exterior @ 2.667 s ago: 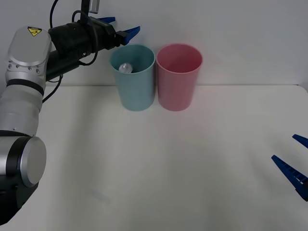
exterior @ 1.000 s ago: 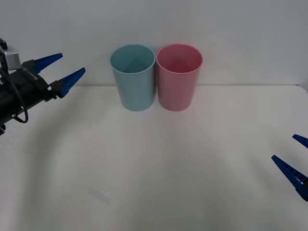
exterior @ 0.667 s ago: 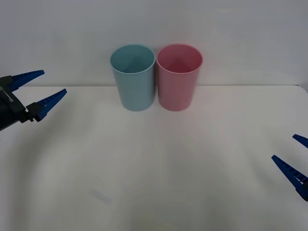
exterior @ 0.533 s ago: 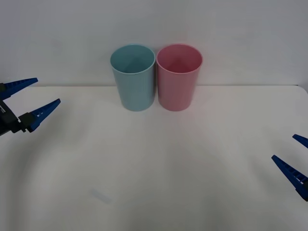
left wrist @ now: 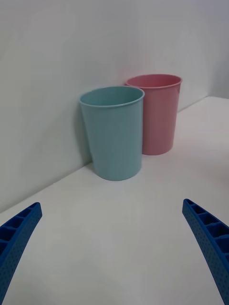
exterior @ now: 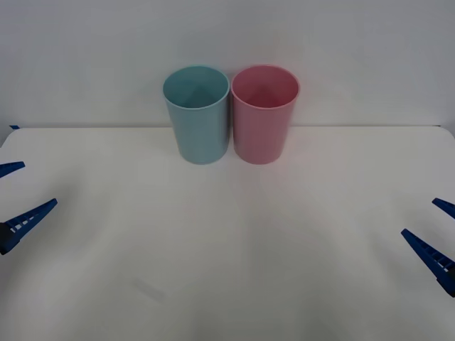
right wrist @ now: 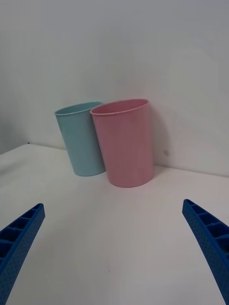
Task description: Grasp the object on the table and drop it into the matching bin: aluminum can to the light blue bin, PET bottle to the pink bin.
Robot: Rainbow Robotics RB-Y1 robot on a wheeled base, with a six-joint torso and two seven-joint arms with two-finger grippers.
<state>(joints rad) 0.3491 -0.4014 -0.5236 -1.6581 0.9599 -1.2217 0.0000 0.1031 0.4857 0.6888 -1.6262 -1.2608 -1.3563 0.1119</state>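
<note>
The light blue bin [exterior: 197, 114] and the pink bin [exterior: 264, 114] stand upright side by side at the back of the white table [exterior: 227, 249], touching or nearly so. The aluminum can is hidden from every view. My left gripper [exterior: 40, 183] hangs open and empty at the table's left edge, well away from the bins. At the right edge my right gripper [exterior: 418, 216] is open and empty too. The left wrist view has the light blue bin [left wrist: 114, 133] nearer than the pink bin [left wrist: 160, 112]. In the right wrist view the pink bin [right wrist: 125, 143] is nearer than the light blue bin [right wrist: 81, 140].
A plain white wall rises right behind the bins. The wide tabletop in front of the bins carries a faint smudge [exterior: 149, 290] near the front left.
My left arm has drawn back from over the light blue bin to the table's left edge, still open. The can seen at that bin's mouth has dropped from sight. The right arm stayed put.
</note>
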